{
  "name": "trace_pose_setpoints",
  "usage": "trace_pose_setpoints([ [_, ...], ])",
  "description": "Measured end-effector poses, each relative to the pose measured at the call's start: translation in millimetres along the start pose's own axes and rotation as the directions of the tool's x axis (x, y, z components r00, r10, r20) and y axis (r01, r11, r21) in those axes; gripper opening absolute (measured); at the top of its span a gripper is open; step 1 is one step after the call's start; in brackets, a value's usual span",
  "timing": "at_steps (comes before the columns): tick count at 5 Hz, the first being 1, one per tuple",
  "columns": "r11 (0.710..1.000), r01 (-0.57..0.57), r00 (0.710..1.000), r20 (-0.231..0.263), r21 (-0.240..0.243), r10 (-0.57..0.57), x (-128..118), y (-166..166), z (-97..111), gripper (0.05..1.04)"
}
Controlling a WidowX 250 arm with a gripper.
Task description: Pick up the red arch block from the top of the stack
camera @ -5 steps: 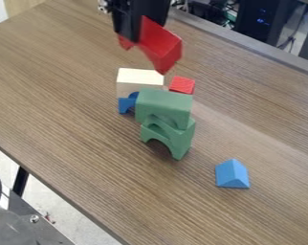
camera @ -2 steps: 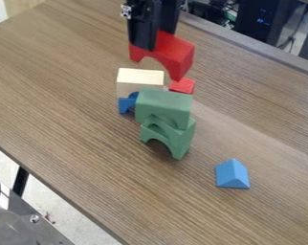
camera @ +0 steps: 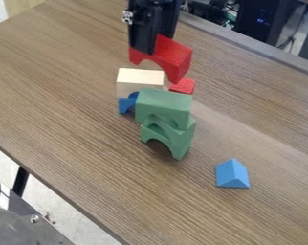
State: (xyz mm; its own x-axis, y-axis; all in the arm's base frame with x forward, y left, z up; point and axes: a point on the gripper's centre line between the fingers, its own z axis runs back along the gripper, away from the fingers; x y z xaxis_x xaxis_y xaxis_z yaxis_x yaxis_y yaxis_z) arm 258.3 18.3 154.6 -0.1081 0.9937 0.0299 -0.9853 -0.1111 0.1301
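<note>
Black gripper (camera: 155, 44) is pinching a red arch (camera: 174, 52) near the stacked blocks.
The top edge is cutting off the arm; the upper green arch (camera: 163, 106) is partly hiding a blue arch (camera: 124, 105) under the cream block (camera: 140, 76).

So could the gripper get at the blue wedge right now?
Probably not yet: the gripper holds the red arch block. Around the blue wedge, though, the tabletop leaves room.
</note>
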Motion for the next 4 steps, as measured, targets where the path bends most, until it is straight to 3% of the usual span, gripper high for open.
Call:
trace_pose_setpoints([
  [1, 0.998, -0.057, 0.998, -0.034, 0.005, 0.057, 9, -8, 4, 0.54],
  [2, 0.989, -0.139, 0.987, -0.076, 0.045, 0.142, 21, -17, 1, 0.54],
  [3, 0.981, -0.18, 0.978, -0.09, 0.076, 0.186, 30, -24, -7, 0.54],
  [4, 0.971, -0.219, 0.972, -0.06, 0.1, 0.226, 48, -28, -19, 0.54],
])
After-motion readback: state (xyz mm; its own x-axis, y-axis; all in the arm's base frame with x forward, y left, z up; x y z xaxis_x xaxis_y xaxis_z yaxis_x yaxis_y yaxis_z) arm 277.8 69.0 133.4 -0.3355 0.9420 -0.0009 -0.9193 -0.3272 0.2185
